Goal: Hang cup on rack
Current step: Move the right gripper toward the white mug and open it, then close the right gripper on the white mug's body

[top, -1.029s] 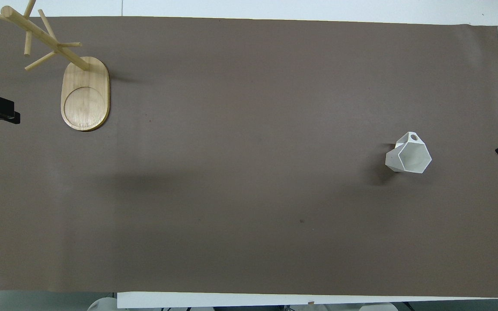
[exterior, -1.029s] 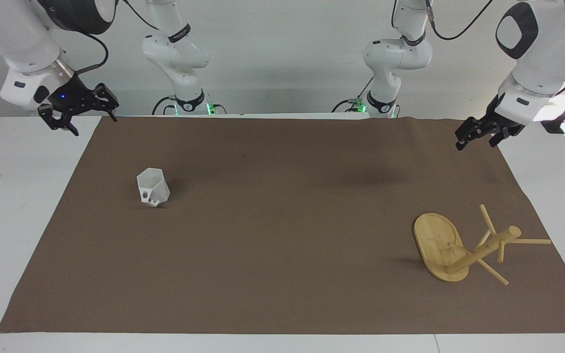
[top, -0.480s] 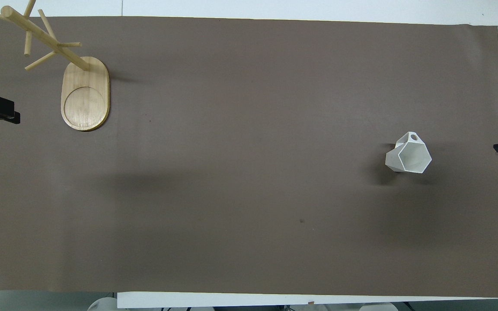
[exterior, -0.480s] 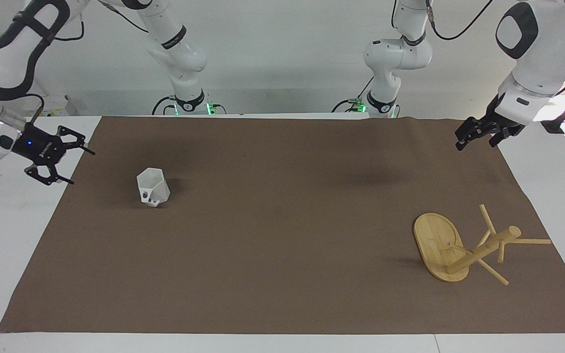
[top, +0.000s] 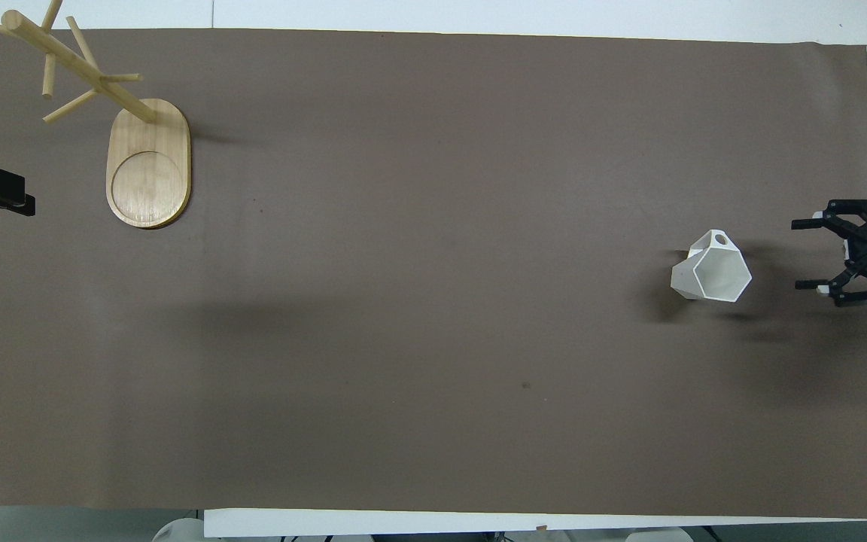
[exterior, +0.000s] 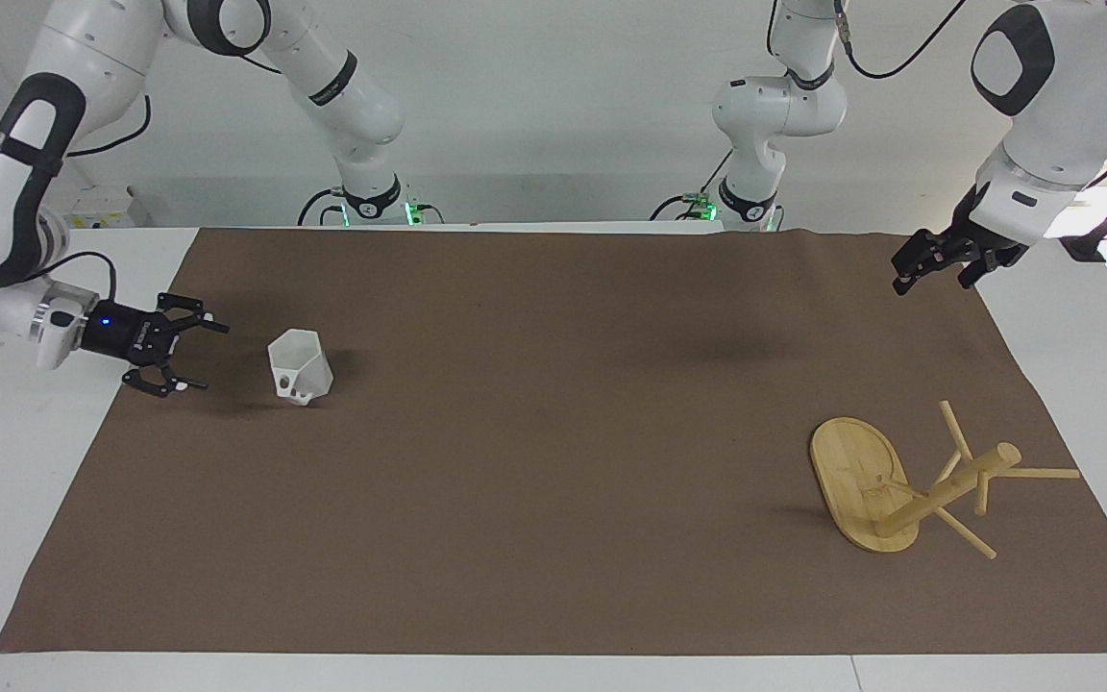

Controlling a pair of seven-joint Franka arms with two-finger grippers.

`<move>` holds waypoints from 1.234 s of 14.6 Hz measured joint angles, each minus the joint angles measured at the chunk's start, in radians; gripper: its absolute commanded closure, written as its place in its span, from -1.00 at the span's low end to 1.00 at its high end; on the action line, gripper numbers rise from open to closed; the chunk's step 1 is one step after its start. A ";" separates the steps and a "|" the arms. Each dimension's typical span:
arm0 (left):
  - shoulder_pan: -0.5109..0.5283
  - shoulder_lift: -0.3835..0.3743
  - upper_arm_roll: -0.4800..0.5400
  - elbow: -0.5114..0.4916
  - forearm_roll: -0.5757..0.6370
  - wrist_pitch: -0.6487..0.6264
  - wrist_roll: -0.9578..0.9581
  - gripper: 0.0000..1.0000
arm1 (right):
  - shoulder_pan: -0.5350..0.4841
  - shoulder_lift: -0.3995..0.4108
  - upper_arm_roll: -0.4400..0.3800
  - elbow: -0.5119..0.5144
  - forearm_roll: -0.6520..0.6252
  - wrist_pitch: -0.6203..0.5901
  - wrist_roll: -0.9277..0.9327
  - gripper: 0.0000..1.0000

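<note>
The white faceted cup (exterior: 300,365) stands upright on the brown cloth toward the right arm's end of the table, its holed handle turned away from the robots; it also shows in the overhead view (top: 712,269). My right gripper (exterior: 212,358) is open and empty, held low and slanting down beside the cup, pointing at it with a gap between; the overhead view shows the right gripper (top: 796,254) too. The bamboo rack (exterior: 899,490) stands on its oval base toward the left arm's end (top: 149,169). My left gripper (exterior: 902,274) waits in the air over the cloth's end.
The brown cloth (exterior: 553,481) covers most of the white table (exterior: 15,461). Both arm bases stand at the robots' edge. Nothing else lies on the cloth between cup and rack.
My right arm has swung down from high over the table's end to low beside the cup, turning its open gripper toward it. The left arm, cup and rack have not moved.
</note>
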 measured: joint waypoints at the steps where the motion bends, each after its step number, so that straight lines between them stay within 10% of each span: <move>1: 0.000 0.000 0.000 0.000 0.000 0.000 0.000 -1.00 | -0.004 0.022 0.001 -0.022 0.019 0.000 -0.081 -0.99; 18: 0.000 0.000 0.000 0.000 0.000 0.000 0.000 -1.00 | 0.011 0.126 0.036 -0.082 0.087 -0.021 -0.324 -0.99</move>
